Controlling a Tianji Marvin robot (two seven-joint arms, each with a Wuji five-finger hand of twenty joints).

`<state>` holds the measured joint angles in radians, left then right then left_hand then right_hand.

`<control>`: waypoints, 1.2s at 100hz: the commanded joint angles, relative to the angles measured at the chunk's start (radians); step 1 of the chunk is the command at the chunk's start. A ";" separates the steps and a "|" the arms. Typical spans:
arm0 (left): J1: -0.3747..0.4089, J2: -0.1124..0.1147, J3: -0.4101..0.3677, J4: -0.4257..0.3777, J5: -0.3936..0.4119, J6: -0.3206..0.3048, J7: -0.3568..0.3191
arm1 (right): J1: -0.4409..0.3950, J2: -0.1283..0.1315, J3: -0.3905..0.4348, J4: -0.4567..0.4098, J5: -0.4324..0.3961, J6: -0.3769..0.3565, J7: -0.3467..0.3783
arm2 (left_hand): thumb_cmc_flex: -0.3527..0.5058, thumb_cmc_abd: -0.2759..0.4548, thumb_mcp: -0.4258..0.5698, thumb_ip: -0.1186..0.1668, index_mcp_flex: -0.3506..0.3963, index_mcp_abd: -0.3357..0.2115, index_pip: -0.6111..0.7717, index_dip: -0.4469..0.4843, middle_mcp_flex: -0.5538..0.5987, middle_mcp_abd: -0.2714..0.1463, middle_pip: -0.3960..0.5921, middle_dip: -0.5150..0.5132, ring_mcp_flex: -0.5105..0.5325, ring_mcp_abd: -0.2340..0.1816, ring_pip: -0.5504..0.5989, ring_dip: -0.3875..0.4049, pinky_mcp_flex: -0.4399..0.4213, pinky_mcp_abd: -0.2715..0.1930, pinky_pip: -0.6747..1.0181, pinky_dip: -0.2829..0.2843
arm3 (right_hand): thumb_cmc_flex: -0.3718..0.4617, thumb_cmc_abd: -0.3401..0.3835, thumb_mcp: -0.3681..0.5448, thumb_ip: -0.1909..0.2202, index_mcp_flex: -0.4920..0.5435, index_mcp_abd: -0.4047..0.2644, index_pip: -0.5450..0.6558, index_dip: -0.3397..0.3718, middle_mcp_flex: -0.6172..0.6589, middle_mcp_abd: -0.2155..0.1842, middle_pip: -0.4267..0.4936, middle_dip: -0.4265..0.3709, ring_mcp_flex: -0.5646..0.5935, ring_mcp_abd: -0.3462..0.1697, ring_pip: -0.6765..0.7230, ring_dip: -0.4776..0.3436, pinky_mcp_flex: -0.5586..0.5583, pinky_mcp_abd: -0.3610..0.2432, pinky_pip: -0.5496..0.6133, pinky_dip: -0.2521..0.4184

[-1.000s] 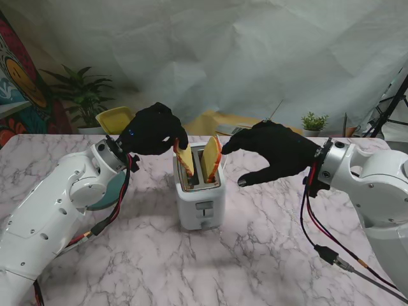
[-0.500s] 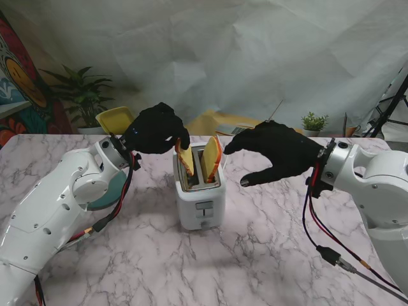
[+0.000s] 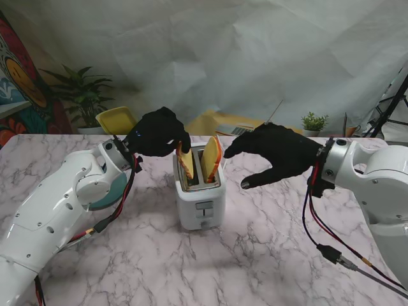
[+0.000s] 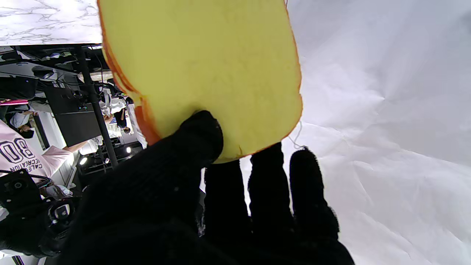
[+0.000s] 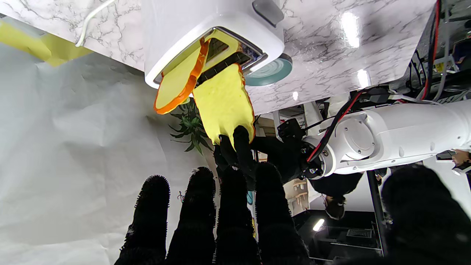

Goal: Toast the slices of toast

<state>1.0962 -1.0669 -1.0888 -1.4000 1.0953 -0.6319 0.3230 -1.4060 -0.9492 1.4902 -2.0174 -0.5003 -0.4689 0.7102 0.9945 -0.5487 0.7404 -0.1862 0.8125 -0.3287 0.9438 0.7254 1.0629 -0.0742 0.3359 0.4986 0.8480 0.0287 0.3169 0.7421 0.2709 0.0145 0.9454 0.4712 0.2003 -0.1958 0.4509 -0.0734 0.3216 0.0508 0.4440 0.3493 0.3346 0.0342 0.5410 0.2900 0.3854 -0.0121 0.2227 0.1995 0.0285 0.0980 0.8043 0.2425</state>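
- The left hand (image 3: 156, 132) pinches the top edge of the left toast slice (image 3: 185, 161) between thumb (image 4: 200, 134) and fingers; the slice stands partly in the left slot of the toaster (image 3: 200, 193).
- The right toast slice (image 3: 211, 159) leans in the right slot, untouched.
- The right hand (image 3: 275, 153) hovers just beside it, fingers spread, holding nothing.
- A teal plate (image 5: 270, 71) lies on the marble table (image 3: 255, 255), partly hidden behind the left arm.
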 commanded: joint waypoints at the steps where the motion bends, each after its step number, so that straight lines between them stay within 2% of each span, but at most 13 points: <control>1: -0.003 -0.001 0.001 -0.009 -0.001 -0.001 -0.018 | 0.004 0.001 -0.006 0.007 -0.005 0.004 -0.004 | 0.080 0.050 0.013 0.048 0.110 -0.040 0.264 0.046 0.017 -0.137 0.050 0.013 -0.010 -0.014 0.020 -0.003 -0.019 -0.023 0.008 -0.001 | -0.048 -0.004 0.017 -0.024 -0.039 -0.029 0.006 -0.016 -0.009 -0.019 -0.021 -0.007 -0.017 -0.021 -0.013 -0.014 -0.006 -0.015 0.001 -0.012; 27: -0.005 0.003 0.001 -0.010 0.008 -0.015 -0.027 | 0.004 -0.002 -0.016 0.018 -0.009 0.008 -0.013 | 0.083 0.047 0.014 0.049 0.111 -0.036 0.265 0.042 0.015 -0.138 0.052 0.011 -0.013 -0.014 0.019 -0.003 -0.020 -0.023 0.009 0.000 | -0.048 -0.002 0.014 -0.024 -0.038 -0.028 0.006 -0.016 -0.009 -0.018 -0.020 -0.007 -0.017 -0.021 -0.013 -0.014 -0.006 -0.014 0.001 -0.011; 78: 0.008 0.026 -0.035 -0.045 0.066 -0.086 -0.088 | -0.009 -0.004 -0.013 0.014 -0.013 0.013 -0.022 | 0.084 0.045 0.016 0.049 0.112 -0.031 0.264 0.035 0.013 -0.141 0.061 0.001 -0.012 -0.015 0.021 -0.004 -0.022 -0.025 0.012 -0.001 | -0.046 0.002 0.008 -0.023 -0.038 -0.029 0.005 -0.014 -0.009 -0.018 -0.020 -0.006 -0.017 -0.021 -0.013 -0.014 -0.006 -0.015 0.000 -0.011; 120: 0.035 0.036 -0.076 -0.078 0.081 -0.121 -0.131 | -0.018 -0.004 -0.006 0.011 -0.014 0.018 -0.022 | 0.082 0.041 0.022 0.047 0.118 -0.030 0.262 0.029 0.012 -0.144 0.067 0.001 -0.011 -0.020 0.020 -0.005 -0.023 -0.029 0.011 -0.004 | -0.044 0.004 0.003 -0.023 -0.037 -0.029 0.004 -0.014 -0.009 -0.018 -0.020 -0.007 -0.017 -0.021 -0.013 -0.014 -0.005 -0.013 0.000 -0.009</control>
<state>1.1286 -1.0361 -1.1627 -1.4707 1.1716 -0.7448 0.2084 -1.4199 -0.9532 1.4829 -2.0037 -0.5104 -0.4551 0.6884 1.0011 -0.5487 0.7404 -0.1862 0.8125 -0.3287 0.9600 0.7083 1.0611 -0.0742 0.3356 0.4879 0.8480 0.0287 0.3169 0.7415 0.2692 0.0141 0.9454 0.4712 0.2002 -0.1958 0.4509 -0.0735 0.3216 0.0508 0.4440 0.3492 0.3346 0.0342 0.5409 0.2900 0.3854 -0.0121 0.2227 0.1994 0.0286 0.0980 0.8043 0.2423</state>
